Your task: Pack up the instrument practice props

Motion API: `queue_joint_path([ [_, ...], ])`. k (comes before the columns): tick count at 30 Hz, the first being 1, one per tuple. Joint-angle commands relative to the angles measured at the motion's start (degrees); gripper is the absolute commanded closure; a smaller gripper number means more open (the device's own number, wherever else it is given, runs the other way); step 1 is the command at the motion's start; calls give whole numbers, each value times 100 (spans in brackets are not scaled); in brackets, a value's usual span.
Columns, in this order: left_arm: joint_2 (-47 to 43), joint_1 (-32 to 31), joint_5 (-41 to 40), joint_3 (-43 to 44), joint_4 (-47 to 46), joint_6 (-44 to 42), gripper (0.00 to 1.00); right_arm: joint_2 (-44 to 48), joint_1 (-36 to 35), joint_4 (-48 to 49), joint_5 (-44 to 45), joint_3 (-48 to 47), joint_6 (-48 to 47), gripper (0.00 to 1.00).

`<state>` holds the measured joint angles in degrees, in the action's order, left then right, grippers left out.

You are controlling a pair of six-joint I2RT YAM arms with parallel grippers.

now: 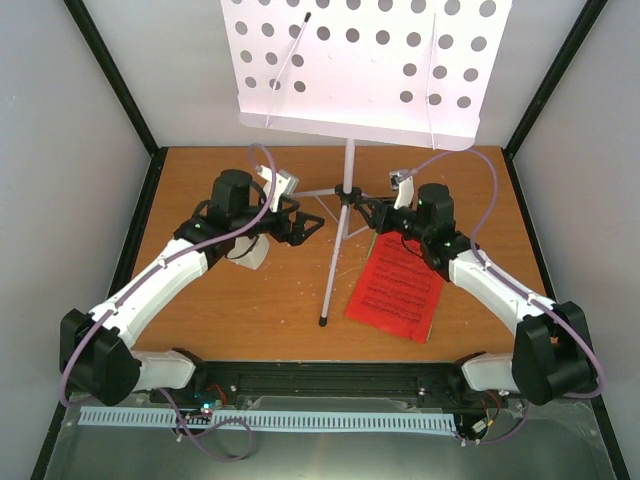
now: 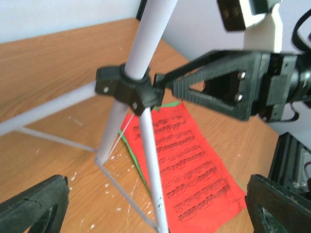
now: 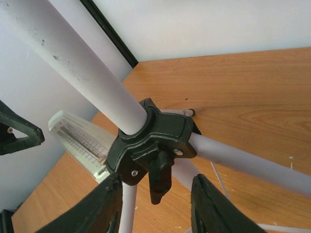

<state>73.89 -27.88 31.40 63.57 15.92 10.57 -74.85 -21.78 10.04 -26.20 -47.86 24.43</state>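
Right claw point(image 3: 156, 180) half-wide around the black tripod hub point(image 3: 155, 138); left claw point(image 2: 155, 189) wide. A crooked squeeze could tip the music stand point(image 1: 365, 70).

Music stand point(image 1: 360, 70) top off-frame; metronome point(image 1: 250, 258) partly behind left arm point(image 1: 170, 270).

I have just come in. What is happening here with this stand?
Two robot arms are working at the music stand, which stands upright on the table. The right claw sits around its black tripod hub; whether it grips is unclear. The left claw is open nearby. A red sheet-music page and the metronome are on the table.
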Motion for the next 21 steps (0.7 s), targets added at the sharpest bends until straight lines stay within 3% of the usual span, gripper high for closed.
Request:
queue_joint_path([
  [1,-220,2,-328,-255,-117,-300,1,-164,22,129,-33,-264,-199,63],
  [15,32,2,-418,-448,-354,-377,1,-460,25,238,-346,-407,-547,95],
  [21,-76,6,-464,-520,-346,-386,0,-167,21,272,-409,-113,-2031,97],
])
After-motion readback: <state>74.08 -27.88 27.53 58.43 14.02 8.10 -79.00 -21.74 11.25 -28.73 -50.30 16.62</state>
